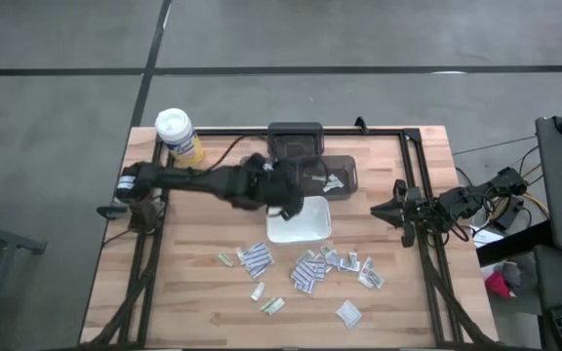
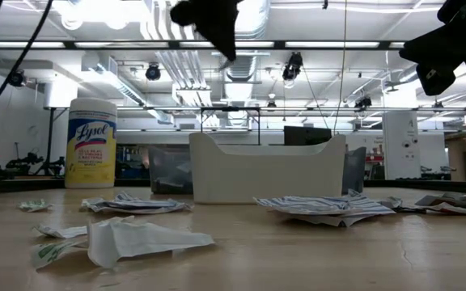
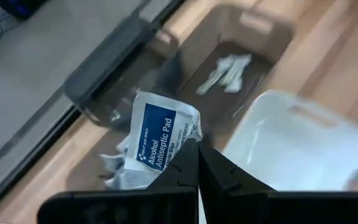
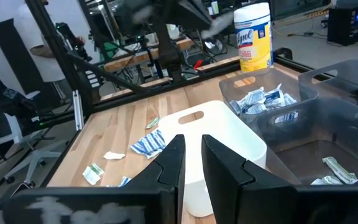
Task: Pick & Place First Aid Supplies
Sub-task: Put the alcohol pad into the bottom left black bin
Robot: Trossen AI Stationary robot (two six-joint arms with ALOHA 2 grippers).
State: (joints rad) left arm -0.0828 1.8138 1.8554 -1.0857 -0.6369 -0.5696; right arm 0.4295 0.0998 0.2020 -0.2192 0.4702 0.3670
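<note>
My left gripper hangs over the far edge of the white tray and is shut on one first aid packet, white with a blue "Alcohol Antiseptic Pad" label. More packets lie flat and scattered on the wooden table nearer than the tray. Beyond the tray stand dark see-through bins, and some packets lie inside one. My right gripper waits at the table's right edge, nearly shut, with nothing between its fingers. My left gripper pinches the packet's lower edge between its two fingertips. The fingers slant downward. The crumpled packet sticks out beyond the fingertips, lifted clear above the bins and the tray. Whether a second packet is caught behind it I cannot tell.
A yellow canister with a white lid stands at the table's far left corner. A black frame rail runs along the table's far and right sides. Bare wood lies to the near left.
</note>
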